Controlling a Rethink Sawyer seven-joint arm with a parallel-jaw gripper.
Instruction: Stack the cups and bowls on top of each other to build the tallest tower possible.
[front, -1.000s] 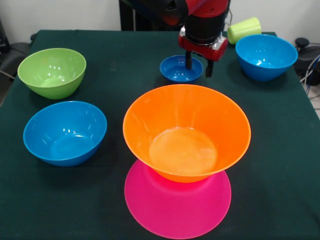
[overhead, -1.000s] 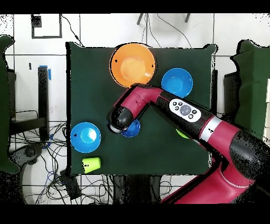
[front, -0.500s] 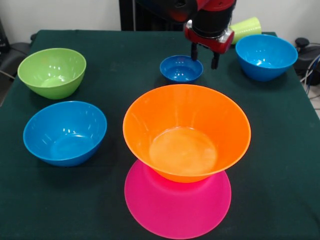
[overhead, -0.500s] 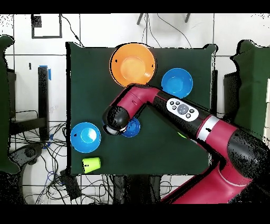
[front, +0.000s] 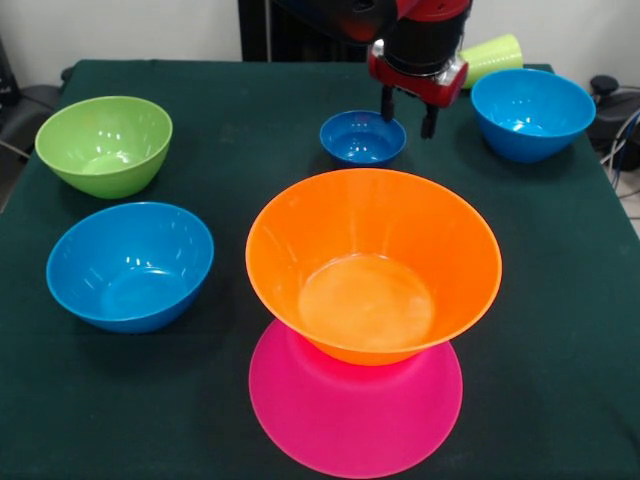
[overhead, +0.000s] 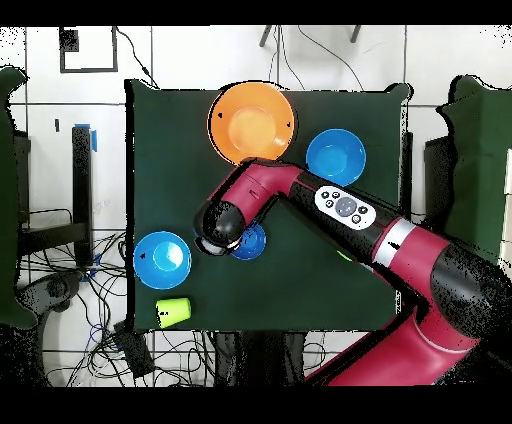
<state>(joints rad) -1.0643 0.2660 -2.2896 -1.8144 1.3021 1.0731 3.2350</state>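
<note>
Red-and-black Sawyer arm w/ pincer (front: 408, 112) hanging just above the counter (front: 250, 110), a dark green cloth-covered top, fingers spread apart and empty, one black prong over the rim of the small dark-blue bowl (front: 362, 137), the other outside it. That bowl, glossy round plastic, sits upright on the cloth toward the robot's edge, roughly mid-width, apart from the tower.

Near the opposite edge, big orange bowl (front: 373, 262), smooth and flared, stands upright on the flat base of the big pink bowl (front: 355, 408), which lies upside down; only its round matte disc shows in front view. Overhead, the orange bowl (overhead: 251, 123) hides the pink one.

Medium green bowl (front: 104, 143) and a medium blue bowl (front: 130, 264) sit side by side along one side edge, both upright, shiny inside, not touching. Second medium blue bowl (front: 532, 112) stands near a robot-side corner, w/ the yellow-green cup (front: 489, 58), a small smooth tumbler, lying on its side just behind it; overhead the cup (overhead: 173, 311) lies just inside the counter's edge.
</note>
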